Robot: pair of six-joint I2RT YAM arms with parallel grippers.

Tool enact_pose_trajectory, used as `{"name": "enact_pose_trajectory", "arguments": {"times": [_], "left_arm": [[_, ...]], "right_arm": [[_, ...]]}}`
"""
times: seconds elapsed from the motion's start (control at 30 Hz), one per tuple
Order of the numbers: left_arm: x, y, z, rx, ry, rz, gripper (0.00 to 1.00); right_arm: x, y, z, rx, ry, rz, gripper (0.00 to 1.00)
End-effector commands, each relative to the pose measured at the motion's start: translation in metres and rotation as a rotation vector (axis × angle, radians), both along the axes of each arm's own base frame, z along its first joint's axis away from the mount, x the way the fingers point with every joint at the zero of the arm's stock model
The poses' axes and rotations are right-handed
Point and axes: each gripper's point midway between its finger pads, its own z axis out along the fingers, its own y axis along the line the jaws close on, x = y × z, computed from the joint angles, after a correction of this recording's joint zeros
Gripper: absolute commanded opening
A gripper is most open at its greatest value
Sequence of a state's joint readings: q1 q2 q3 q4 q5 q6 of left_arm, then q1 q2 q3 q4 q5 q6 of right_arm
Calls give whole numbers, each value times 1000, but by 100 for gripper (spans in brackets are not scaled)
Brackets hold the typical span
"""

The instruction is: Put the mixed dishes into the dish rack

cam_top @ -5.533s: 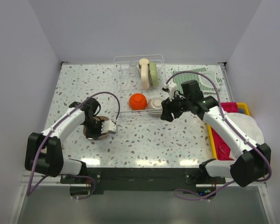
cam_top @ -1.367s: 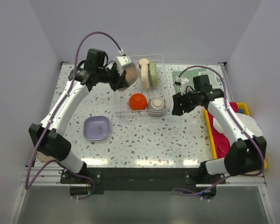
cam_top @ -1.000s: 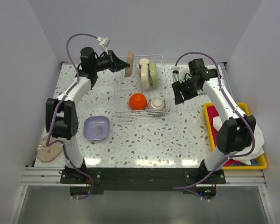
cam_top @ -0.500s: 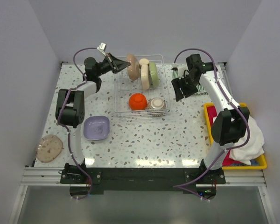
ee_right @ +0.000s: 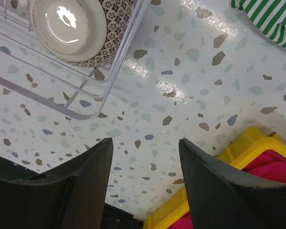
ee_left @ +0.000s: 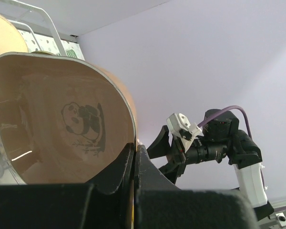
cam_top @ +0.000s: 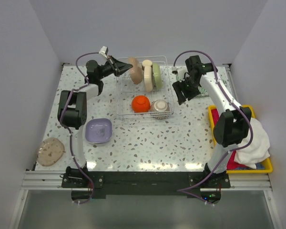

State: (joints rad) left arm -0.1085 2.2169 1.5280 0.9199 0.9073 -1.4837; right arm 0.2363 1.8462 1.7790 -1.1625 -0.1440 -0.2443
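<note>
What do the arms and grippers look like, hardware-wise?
The left arm and right arm match: white link shells with black joints. A purple cable loops along each. The left gripper and right gripper are black with broad tapered fingers. There is a small white connector block at the left wrist.

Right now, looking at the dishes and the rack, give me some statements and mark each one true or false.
The left claw grips the brown plate by its edge. True.
The orange bowl sits on the table outside the rack. False: it sits inside the rack, at the front.
The right claw is open and holds nothing. True.
The lilac plate stands in the rack. False: it lies flat on the table, left of the rack.
</note>
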Motion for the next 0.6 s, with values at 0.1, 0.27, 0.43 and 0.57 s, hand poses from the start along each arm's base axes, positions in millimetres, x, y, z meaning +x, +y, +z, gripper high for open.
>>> {"name": "enact_pose_trajectory", "arguments": {"times": [0.1,0.27,0.43,0.57], "left_arm": [[-1,-14,18,-45,-61,-16,0],[-1,-19,18,-42,-55,-13,0],[6,-24,-6,-30,24,5,0],[9,-30,-17,-30,32,5,0]], "right_arm": [[-6,3,17,-26,-44,42,61],[-9,3,18,-29,-44,45,61],[-15,3,17,-33,-30,57,61],[-14,6,17,-39,-24,69,61]]}}
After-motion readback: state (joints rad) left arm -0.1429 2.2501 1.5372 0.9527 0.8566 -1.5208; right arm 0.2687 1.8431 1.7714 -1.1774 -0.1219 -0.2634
